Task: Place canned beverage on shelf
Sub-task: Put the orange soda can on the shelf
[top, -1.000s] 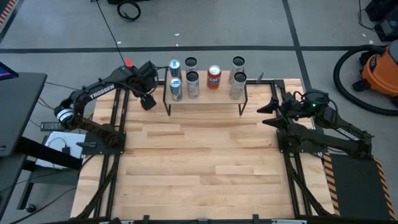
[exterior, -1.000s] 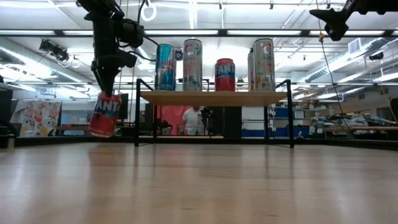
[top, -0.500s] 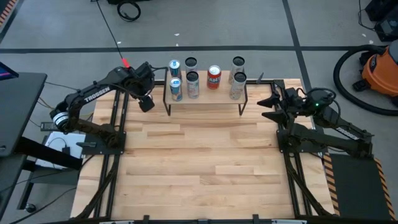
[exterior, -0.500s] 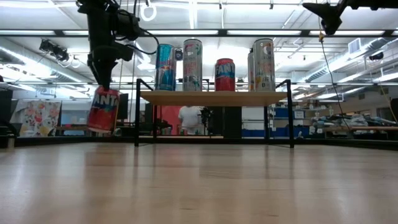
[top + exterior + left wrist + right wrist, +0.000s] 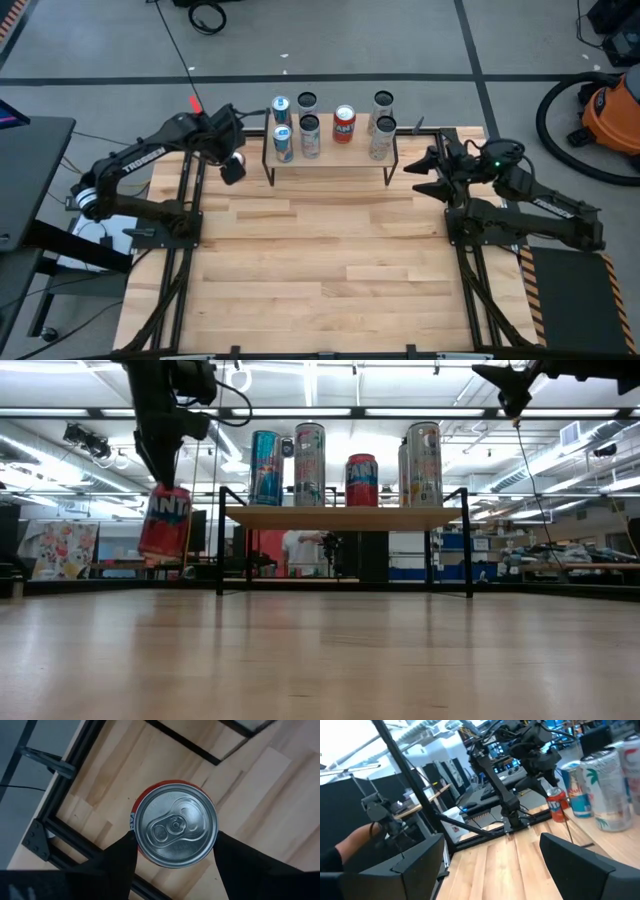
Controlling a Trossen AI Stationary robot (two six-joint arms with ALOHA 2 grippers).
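Fingers (image 5: 120, 860) of left gripper (image 5: 175, 865) clamp red can (image 5: 175, 825).

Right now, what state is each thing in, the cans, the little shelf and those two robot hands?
Red can: held in the air by its top, off the table, left of the shelf.
Left gripper: fingers shut on the red can.
Shelf: standing on the table, loaded.
Cans on the shelf: seven, all upright.
Right gripper: fingers open, empty, raised beside the shelf's right end.
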